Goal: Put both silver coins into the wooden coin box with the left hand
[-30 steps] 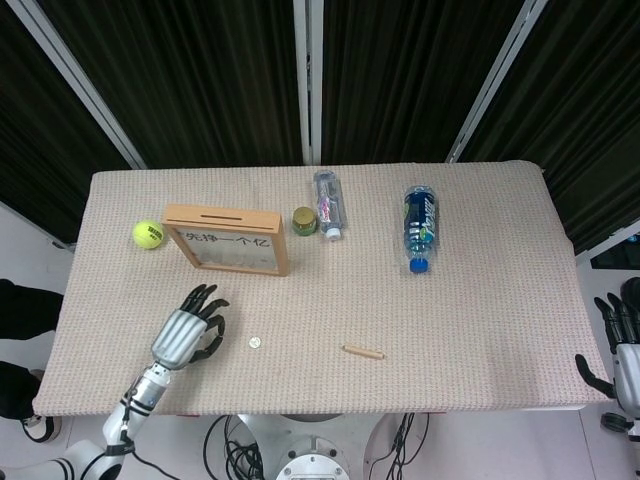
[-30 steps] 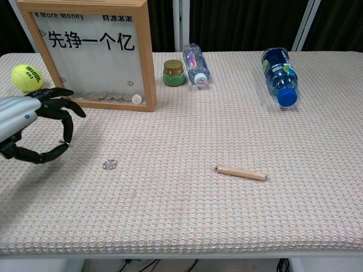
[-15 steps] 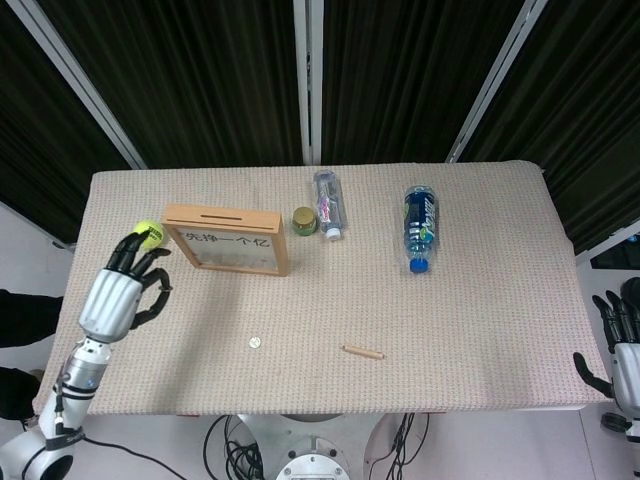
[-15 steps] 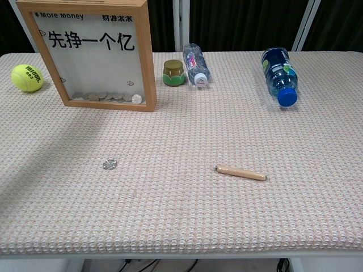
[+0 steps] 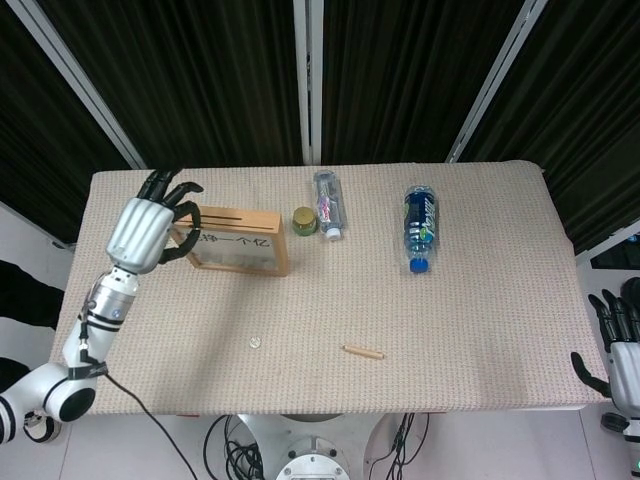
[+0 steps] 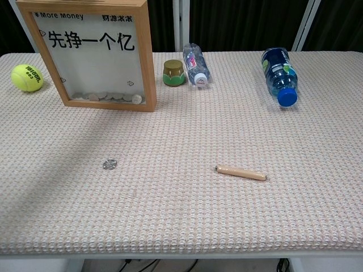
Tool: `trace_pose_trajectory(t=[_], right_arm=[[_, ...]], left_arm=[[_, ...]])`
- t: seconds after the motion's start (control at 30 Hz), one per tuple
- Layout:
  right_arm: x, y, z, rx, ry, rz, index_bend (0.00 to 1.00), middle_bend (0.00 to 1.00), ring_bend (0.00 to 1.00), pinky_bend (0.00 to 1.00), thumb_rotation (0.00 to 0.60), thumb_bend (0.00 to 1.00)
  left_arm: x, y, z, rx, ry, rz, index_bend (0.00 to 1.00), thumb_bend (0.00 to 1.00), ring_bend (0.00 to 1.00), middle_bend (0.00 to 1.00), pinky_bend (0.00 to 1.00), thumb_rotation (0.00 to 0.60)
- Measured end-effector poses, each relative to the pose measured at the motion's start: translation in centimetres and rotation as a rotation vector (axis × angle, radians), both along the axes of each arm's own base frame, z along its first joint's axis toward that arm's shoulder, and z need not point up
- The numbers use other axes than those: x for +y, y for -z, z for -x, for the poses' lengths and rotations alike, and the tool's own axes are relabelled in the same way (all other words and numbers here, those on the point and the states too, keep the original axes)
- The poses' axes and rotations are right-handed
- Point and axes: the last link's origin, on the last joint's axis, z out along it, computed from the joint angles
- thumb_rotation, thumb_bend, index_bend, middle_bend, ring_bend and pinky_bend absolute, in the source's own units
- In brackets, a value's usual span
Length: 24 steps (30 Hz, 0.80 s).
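Note:
The wooden coin box (image 5: 240,245) stands upright at the back left, its top slot facing up; the chest view shows its glass front (image 6: 91,51) with several coins at the bottom. One silver coin (image 5: 255,342) lies flat on the cloth in front of the box, also seen in the chest view (image 6: 109,164). My left hand (image 5: 150,225) hovers over the box's left end, thumb and a finger drawn together on a second silver coin that hardly shows. It is out of the chest view. My right hand (image 5: 622,340) hangs off the table's right edge, fingers apart, holding nothing.
A tennis ball (image 6: 26,77) sits left of the box. A small jar (image 5: 304,220), a clear bottle (image 5: 327,203) and a blue bottle (image 5: 421,225) lie at the back. A wooden stick (image 5: 362,351) lies near the front edge, right of the coin.
My left hand has risen from the cloth beside the loose coin and swung back to the box's left end, leaving the chest view. The loose coin and right hand have not moved.

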Motion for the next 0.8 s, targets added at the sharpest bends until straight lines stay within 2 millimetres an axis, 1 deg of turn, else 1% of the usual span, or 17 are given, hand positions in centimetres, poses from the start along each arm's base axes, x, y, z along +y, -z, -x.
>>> trace_pose_trajectory(t=[0.2,0.4,0.6,0.8], right_arm=[[-0.1,0.0,0.2,0.004,0.008,-0.013,0.00,0.00,0.00,0.00,0.600,0.27],[-0.2,0.1,0.4,-0.001,0.014,-0.017,0.00,0.00,0.00,0.00,0.600,0.27],[-0.2,0.0,0.8,-0.007,0.020,-0.019,0.00,0.00,0.00,0.00,0.600,0.28],[-0.2,-0.1,1.0,-0.008,0.023,-0.019,0.00,0.00,0.00,0.00,0.600,0.28]], left_arm=[[2.8,0.7,-1.4,0.006,-0.078,0.054,0.62,0.48,0.05,0.25,0.11,0.600],[4.7,1.5,-2.1,-0.003,-0.152,0.148,0.62,0.48,0.05,0.25,0.11,0.600],[5.2,2.0,-1.7,-0.006,-0.184,0.159,0.62,0.48,0.05,0.25,0.11,0.600],[5.1,2.4,-1.5,-0.010,-0.198,0.177,0.62,0.48,0.05,0.25,0.11,0.600]])
